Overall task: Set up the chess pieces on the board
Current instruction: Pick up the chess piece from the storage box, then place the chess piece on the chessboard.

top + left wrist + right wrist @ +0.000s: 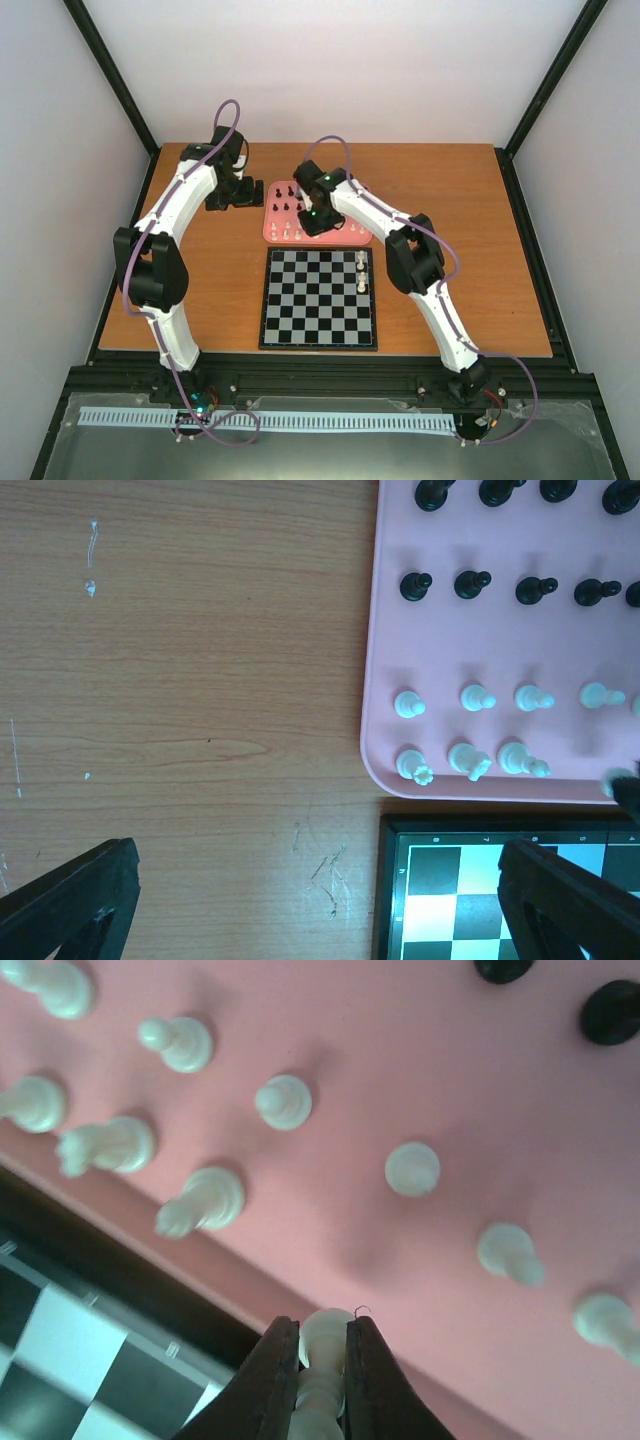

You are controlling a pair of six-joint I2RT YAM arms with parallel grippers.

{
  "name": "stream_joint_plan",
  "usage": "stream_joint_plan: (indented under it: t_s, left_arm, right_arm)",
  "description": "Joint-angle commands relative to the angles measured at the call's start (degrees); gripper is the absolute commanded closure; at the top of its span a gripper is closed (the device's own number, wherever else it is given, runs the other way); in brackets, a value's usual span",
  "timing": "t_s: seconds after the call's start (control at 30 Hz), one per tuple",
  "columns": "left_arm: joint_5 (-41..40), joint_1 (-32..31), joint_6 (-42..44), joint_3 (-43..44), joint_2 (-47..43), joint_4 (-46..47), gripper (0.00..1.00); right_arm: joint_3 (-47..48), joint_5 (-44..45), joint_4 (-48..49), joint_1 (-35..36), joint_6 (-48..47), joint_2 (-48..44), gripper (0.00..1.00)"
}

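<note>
The right tool is closed tightly on a cream-white chess piece, whose round head shows between the 2 fingers, at the near edge of the pink tray. I cannot tell if this piece touches the tray. Other white pieces stand on the tray around it.

The left tool is wide open and holds nothing. It hangs over the desk beside the tray's near left corner.

The board lies just in front of the tray, and 4 white chessmen stand on its right side.
</note>
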Motion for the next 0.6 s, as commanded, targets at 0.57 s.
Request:
stream_joint_plan:
  t_s: [0.57]
  left_arm:
    - [-1.65, 0.01, 0.39, 2.72, -0.36, -0.63, 0.00]
  right_arm:
    - [-47.46, 2.11, 3.64, -0.11, 6.20, -46.14, 0.97]
